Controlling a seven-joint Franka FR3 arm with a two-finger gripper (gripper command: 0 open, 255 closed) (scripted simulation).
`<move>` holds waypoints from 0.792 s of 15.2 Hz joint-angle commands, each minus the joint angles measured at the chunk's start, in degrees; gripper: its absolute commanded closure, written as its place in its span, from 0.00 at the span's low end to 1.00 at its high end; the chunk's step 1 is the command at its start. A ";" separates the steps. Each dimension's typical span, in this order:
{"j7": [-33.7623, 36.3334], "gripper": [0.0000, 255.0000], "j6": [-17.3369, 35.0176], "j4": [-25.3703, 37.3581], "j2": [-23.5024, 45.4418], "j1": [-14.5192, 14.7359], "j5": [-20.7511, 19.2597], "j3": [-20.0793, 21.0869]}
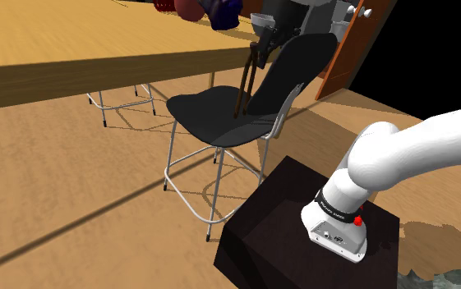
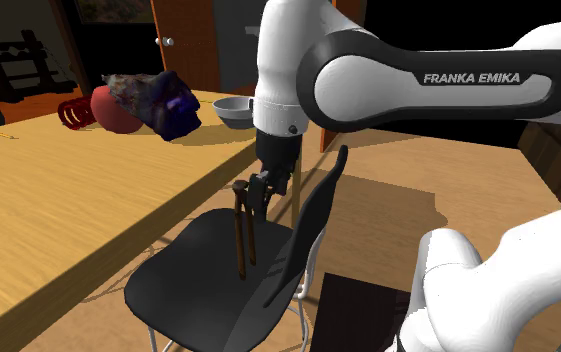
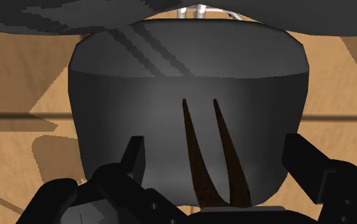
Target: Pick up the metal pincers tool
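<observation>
The pincers are a long, dark brown two-handled tool upright by my open black gripper, head uppermost, over a black chair seat. In the shoulder view the gripper is at the pincers in front of the chair back, the handle tips low over the seat. I cannot tell whether the tips touch it. In the wrist view both handles show between the open jaws, pointing down at the seat. The head is hidden.
The chair's curved back rises close beside the pincers. A long wooden table stands just beyond the chair and carries a grey bowl, a red thing and a blue thing. My dark stand is beside the chair.
</observation>
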 commanded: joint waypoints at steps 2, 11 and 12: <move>0.48 0.00 -2.01 3.67 2.86 -0.12 -0.02 0.28; 2.89 0.00 -9.70 18.89 16.21 -0.66 -0.29 1.52; 2.89 0.00 -8.95 17.92 16.00 -0.65 -0.28 1.52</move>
